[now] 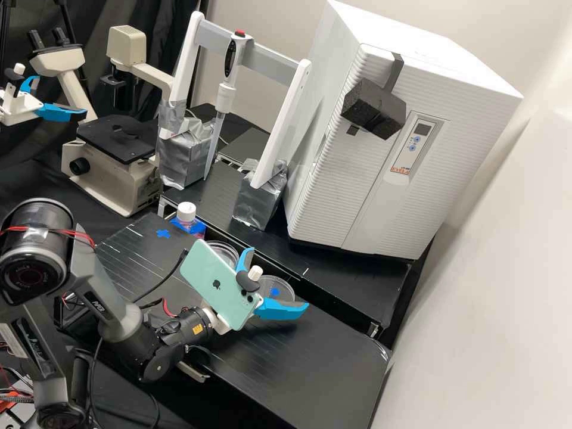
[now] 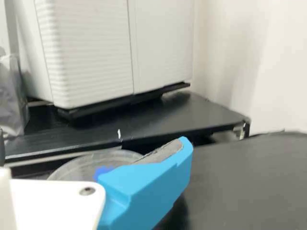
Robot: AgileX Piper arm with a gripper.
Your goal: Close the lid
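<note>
- Nearest the camera, your dark grey arm point(image 1: 36, 262) is filling the high view's lower left corner; its wrist is carrying a mint phone point(image 1: 215, 285).
- Your gripper point(image 1: 278, 279) is standing spread wide, fingers well apart, pinching nothing; it's hanging over the worktop point(image 1: 310, 363).
- Clear round dish point(image 1: 286, 286) with a blue mark is lying on the worktop by the raised shelf's edge, showing through the gap between the fingers in the high view. You're probably treating this as the lid or its dish; can't tell which.
- Key relation: the clear round dish is sitting ahead of the gripper's palm and seemingly lower. In the wrist view it's showing partly behind one blue finger point(image 2: 156, 184), toward the shelf point(image 2: 144, 117).
- No long axis; it's round, so you're needing centring more than wrist turn.
- Second clear dish point(image 1: 225, 252) is lying off the arm's left side, partly behind the phone, near the capped bottle point(image 1: 187, 219). Could be the other half; not certain.
- Your arm is being the nearer one; the second arm point(image 1: 18, 107) is sitting well apart.
- Judgement: you're looking at lining up, then lowering before gripping the rim. Off-centre, you're risking a finger landing on the plastic and skidding it.
</note>
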